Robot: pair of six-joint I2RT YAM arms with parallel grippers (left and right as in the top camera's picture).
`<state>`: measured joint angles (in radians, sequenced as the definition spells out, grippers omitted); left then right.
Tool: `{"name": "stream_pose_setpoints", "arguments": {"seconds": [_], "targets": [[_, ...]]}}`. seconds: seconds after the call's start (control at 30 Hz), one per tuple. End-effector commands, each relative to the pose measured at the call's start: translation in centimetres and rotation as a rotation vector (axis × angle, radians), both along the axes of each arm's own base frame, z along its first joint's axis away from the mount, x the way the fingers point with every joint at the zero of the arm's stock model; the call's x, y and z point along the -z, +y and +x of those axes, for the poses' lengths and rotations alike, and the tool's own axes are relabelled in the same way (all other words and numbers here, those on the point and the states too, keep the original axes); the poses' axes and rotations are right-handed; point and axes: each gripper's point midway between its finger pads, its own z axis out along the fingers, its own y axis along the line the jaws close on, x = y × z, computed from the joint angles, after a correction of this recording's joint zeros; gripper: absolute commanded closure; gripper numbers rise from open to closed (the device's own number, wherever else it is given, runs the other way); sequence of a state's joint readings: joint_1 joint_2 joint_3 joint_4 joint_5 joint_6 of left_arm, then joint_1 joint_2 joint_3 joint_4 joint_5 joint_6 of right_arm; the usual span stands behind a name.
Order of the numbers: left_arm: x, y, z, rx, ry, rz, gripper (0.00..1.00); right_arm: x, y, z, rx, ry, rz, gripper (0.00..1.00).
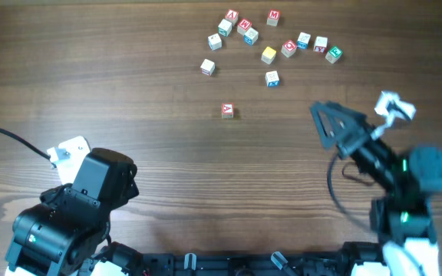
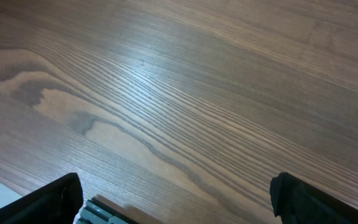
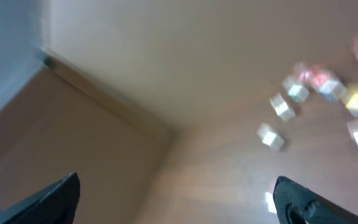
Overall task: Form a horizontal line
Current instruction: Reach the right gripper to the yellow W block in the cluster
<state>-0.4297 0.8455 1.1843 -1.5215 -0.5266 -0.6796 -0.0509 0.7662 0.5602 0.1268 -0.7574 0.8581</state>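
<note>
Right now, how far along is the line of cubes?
Nothing looks done: the red cube, yellow cube and white blue-printed cube sit scattered, not in a row. Nothing is in hand: left tool and right tool are open and empty. Remaining: lining up all three.

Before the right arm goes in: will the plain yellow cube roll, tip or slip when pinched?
Flat faces on the yellow cube suggest it will slide, not roll, on the smooth table. Small, probably light: an off-centre push may spin it. A red cube sits close beside it; a wide pinch could nudge that.
</note>
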Motion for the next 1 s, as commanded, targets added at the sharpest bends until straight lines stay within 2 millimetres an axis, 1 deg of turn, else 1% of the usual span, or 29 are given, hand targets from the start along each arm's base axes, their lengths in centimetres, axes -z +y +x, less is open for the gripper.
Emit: {"name": "stream_pose_setpoints", "arguments": {"seconds": [0.0,0.03,0.07,0.17,0.2,0.3,0.33,0.43,0.5,0.53,0.57,0.67,0.7,0.8,0.9,0.97], "targets": [[0.0,0.1,-0.1,-0.017,-0.006,-0.007,0.0,2.0,0.9,2.4,-0.124,0.063,-0.152,0.0],[0.0,0.1,-0.1,-0.017,-0.006,-0.007,0.0,3.4,0.7,3.6,-0.124,0.154,-0.171,0.0],[0.0,0.1,-0.1,-0.017,-0.005,-0.007,0.0,4.3,0.5,4.3,-0.128,0.204,-0.19,0.0],[0.0,0.1,-0.1,-0.017,-0.006,-0.007,0.0,5.5,0.4,5.7,-0.147,0.261,-0.226,0.0],[0.0,0.1,-0.1,-0.017,-0.006,-0.007,0.0,6.0,0.2,6.4,-0.134,0.264,-0.229,0.0],[0.0,0.1,-0.1,-0.017,-0.006,-0.007,0.0,7.7,-1.3,7.7,-0.037,0.307,-0.279,0.0],[0.0,0.1,-0.1,-0.017,-0.006,-0.007,0.0,8.1,-1.7,8.0,-0.021,0.3,-0.316,0.01],[0.0,0.1,-0.1,-0.017,-0.006,-0.007,0.0,8.7,-2.3,8.6,-0.02,0.227,-0.439,0.0],[0.0,0.1,-0.1,-0.017,-0.006,-0.007,0.0,9.0,-3.8,9.9,0.08,0.208,-0.526,0.0],[0.0,0.1,-0.1,-0.017,-0.006,-0.007,0.0,8.9,-4.1,10.8,0.12,0.19,-0.554,0.0],[0.0,0.1,-0.1,-0.017,-0.006,-0.007,0.0,8.9,-3.8,11.3,0.121,0.173,-0.559,0.0],[0.0,0.1,-0.1,-0.017,-0.006,-0.007,0.0,9.5,-1.8,12.9,0.085,0.134,-0.557,0.0],[0.0,0.1,-0.1,-0.017,-0.006,-0.007,0.0,9.9,-1.1,13.8,0.078,0.13,-0.565,0.0],[0.0,0.1,-0.1,-0.017,-0.006,-0.007,0.0,10.9,0.0,16.0,0.075,0.149,-0.618,0.0],[0.0,0.1,-0.1,-0.017,-0.006,-0.007,0.0,10.9,1.0,18.3,0.07,0.208,-0.649,0.0],[0.0,0.1,-0.1,-0.017,-0.006,-0.007,0.0,10.8,0.6,20.1,0.143,0.3,-0.68,0.0]]}}
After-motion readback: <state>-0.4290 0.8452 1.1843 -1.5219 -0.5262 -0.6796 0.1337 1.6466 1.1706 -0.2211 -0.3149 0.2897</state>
